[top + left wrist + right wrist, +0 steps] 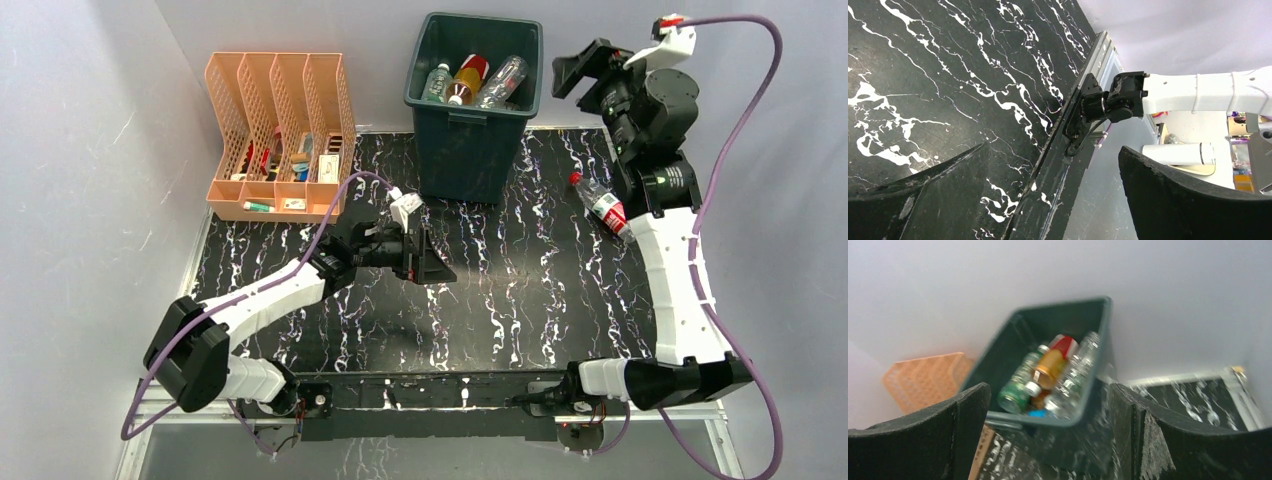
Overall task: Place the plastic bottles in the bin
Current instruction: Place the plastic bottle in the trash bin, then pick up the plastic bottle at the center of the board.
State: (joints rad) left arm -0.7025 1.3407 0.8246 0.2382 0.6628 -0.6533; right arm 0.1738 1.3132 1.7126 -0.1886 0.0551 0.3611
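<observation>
The dark green bin (470, 150) stands at the table's far edge, and several plastic bottles (468, 78) lie inside it. One clear bottle (603, 205) with a red cap and a red-white label lies on the table at the right, close to the right arm. My right gripper (585, 75) hangs raised just right of the bin's rim, open and empty. Its wrist view looks down into the bin (1100, 340) at the bottles (1050, 372), with the gripper (1048, 430) holding nothing. My left gripper (428, 262) is open and empty over the table's middle, in front of the bin.
A peach slotted organizer (280, 130) with small items stands at the back left, also seen as the organizer (923, 380) in the right wrist view. The left wrist view, gripper (1058, 200) wide, shows the table's near edge (1058, 150) and the right arm's base (1118, 97).
</observation>
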